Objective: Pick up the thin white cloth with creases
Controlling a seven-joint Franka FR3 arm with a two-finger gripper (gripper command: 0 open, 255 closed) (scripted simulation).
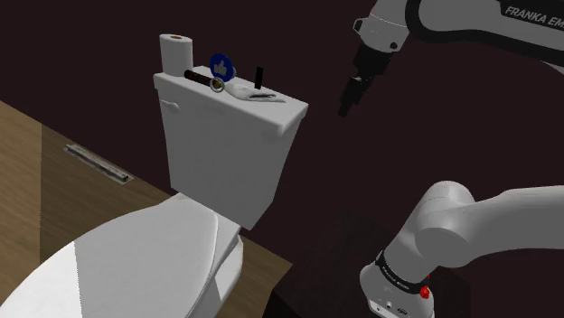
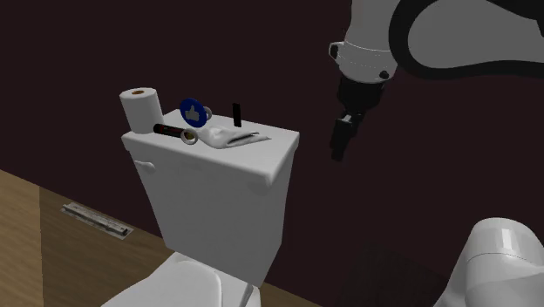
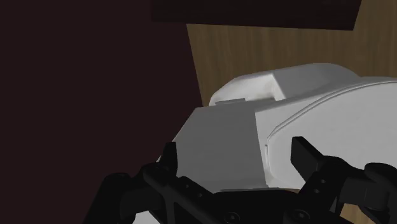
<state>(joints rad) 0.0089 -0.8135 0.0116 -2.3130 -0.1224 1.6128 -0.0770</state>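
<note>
The creased white cloth (image 1: 249, 92) lies crumpled on the tank lid (image 1: 276, 122), toward its wall-side edge. It looks light and limp, so pinch a raised fold from above. The gripper (image 1: 346, 108) hangs well beyond the lid's end, fingers spread, empty

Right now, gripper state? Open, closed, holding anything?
Gripper: open, holding nothing; the white cloth lies on the toilet tank lid, apart from it.
</note>
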